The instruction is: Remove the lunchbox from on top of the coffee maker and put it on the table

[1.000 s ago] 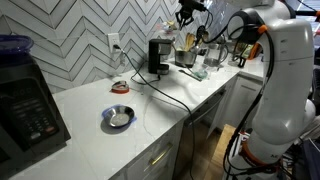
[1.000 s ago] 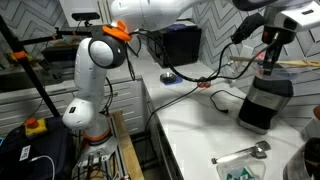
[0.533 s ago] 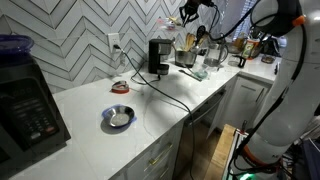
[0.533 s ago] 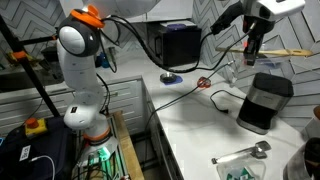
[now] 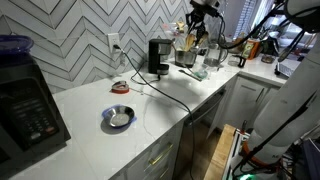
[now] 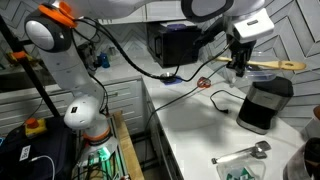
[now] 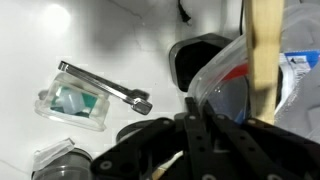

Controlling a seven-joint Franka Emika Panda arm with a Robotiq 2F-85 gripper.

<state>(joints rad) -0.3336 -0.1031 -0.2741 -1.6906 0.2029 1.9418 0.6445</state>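
The small black coffee maker (image 5: 157, 55) stands on the white table (image 5: 150, 115) by the tiled wall; it also shows in an exterior view (image 6: 265, 103). My gripper (image 6: 239, 66) hangs beside the coffee maker's top, off to its side, and sits high over the counter in an exterior view (image 5: 197, 18). In the wrist view my fingers (image 7: 185, 118) are pressed together on the edge of a clear plastic lunchbox (image 7: 225, 95), held above the table (image 7: 100, 35). The lunchbox is hard to make out in one exterior view.
A black microwave (image 5: 25, 110) stands at one end of the counter (image 6: 180, 43). A metal bowl (image 5: 118, 118), a black cord (image 5: 170, 95), a metal utensil (image 7: 100, 85) on a clear packet and a wooden spoon (image 6: 280, 65) lie nearby. Jars (image 5: 190, 55) crowd the counter beyond the coffee maker.
My gripper moved sideways beside the coffee maker. The arm swung round a little way.
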